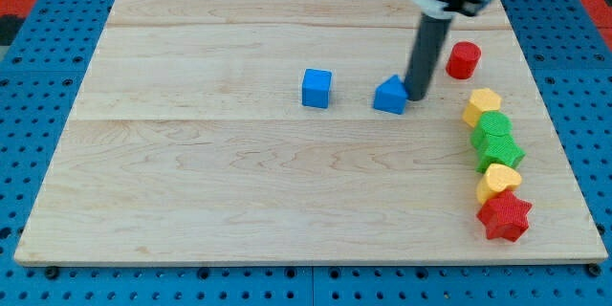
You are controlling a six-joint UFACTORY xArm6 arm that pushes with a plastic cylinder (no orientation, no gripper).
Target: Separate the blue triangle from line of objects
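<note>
The rod's tip (417, 96) was seen resting on the counter (239, 182), pressed against the right side of the blue triangle (390, 96). No end effector was fitted to the arm, only the straight dark rod, so nothing was grasped or released; contact was made by the tip alone. The blue triangle was found a little right of the counter's middle, toward the far half. To its left, clearly apart, a blue cube (316, 88) was placed. Just right of the rod and slightly farther back, a red cylinder (464, 59) was seen standing by itself. Along the right edge a line of blocks was laid out from far to near: a yellow block (483, 106), a green block (493, 126), a second green block (502, 152), another yellow block (499, 182), and a red star (505, 216) at the near end, each touching the next. The blue triangle was separated from this line by open wood.
</note>
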